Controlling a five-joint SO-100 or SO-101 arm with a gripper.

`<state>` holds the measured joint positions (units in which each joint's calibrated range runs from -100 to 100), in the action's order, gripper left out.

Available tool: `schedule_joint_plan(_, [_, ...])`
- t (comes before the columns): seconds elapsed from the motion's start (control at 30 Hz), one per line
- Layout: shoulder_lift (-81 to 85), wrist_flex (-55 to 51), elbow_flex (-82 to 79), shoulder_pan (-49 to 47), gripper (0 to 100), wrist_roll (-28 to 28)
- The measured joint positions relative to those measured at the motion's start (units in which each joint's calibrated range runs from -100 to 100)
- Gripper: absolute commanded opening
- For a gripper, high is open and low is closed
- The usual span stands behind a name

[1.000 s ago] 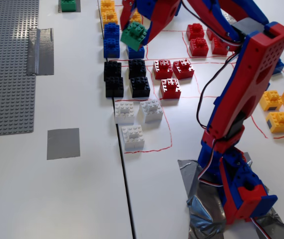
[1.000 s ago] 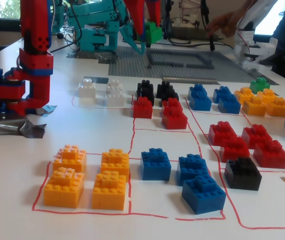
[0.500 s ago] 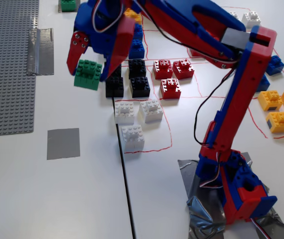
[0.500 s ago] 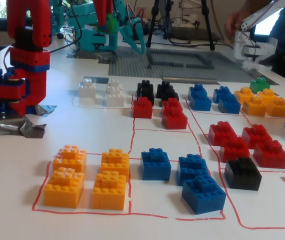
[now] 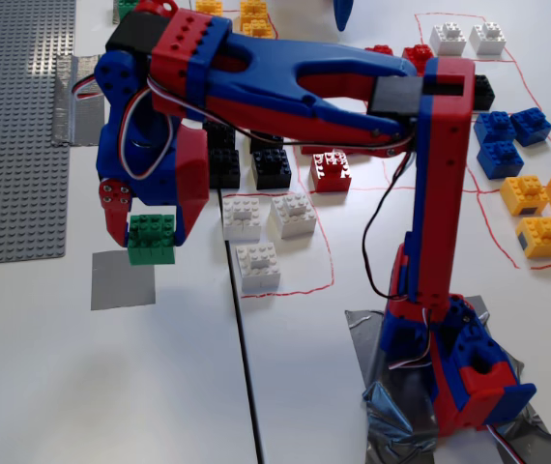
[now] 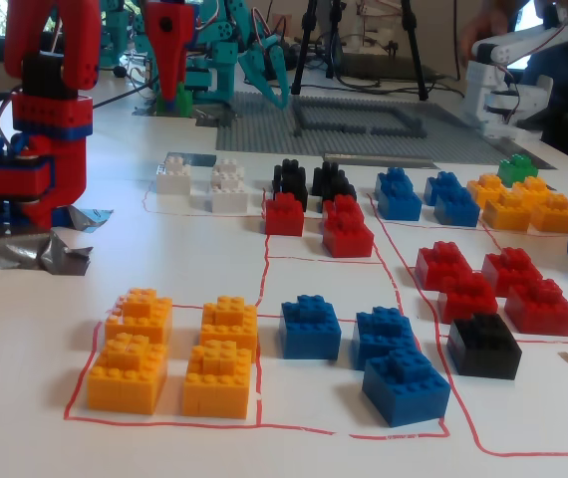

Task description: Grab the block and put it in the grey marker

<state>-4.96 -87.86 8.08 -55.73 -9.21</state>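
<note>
Fingers of the gripper [image 5: 150,232] are closing on the block [image 5: 151,240], a green studded brick, and holding it clear of the table [image 5: 111,387]. In this downward-looking fixed view the red and blue arm [image 5: 304,82] is reaching across from its taped base [image 5: 459,372] near the table's lower right corner toward the left side, with the brick hanging just above the upper right corner of the grey marker [image 5: 121,279] and overlapping it. The marker is lying flat on the white surface, below the big grey baseplate [image 5: 14,126] that is filling the upper left corner. White bricks [image 5: 266,227] are sitting just right of the gripper inside a red outline. In the low fixed view the gripper [image 6: 171,95] is showing far back on the left, pointing straight down, with a sliver of the green block [image 6: 178,100] visible between the fingers, beyond rows of orange bricks [image 6: 179,349] and blue bricks [image 6: 364,344]
</note>
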Motion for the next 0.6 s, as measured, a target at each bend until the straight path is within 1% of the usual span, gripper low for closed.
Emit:
schedule_joint_plan(0.17, [-1.92,2.83,-1.45,0.0,0,0.0])
schedule_joint_plan(0.37, [-4.76,8.9,-4.81,0.07,0,-0.05])
schedule_joint_plan(0.6, [-9.43,11.65,-5.09,0.07,0,-0.93])
